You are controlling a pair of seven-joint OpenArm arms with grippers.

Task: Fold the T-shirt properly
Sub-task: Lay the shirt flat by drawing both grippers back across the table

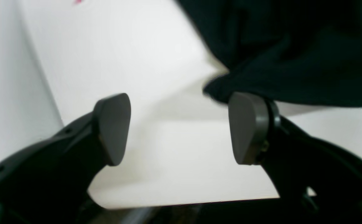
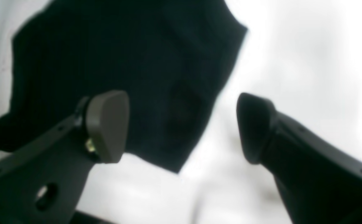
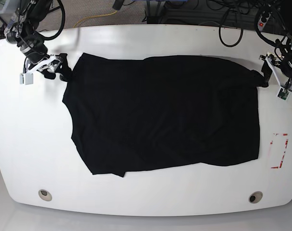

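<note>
Grey pads of the left gripper (image 1: pixel 179 129) stand wide apart with only white table (image 1: pixel 168 161) between them; a corner of the black T-shirt (image 1: pixel 293 53) lies just above its right pad, not held. The right gripper (image 2: pixel 181 127) is also wide open and holds nothing, with the shirt edge behind its left pad. In the base view the T-shirt (image 3: pixel 165 113) lies spread in the centre, one gripper at each upper corner.
</note>
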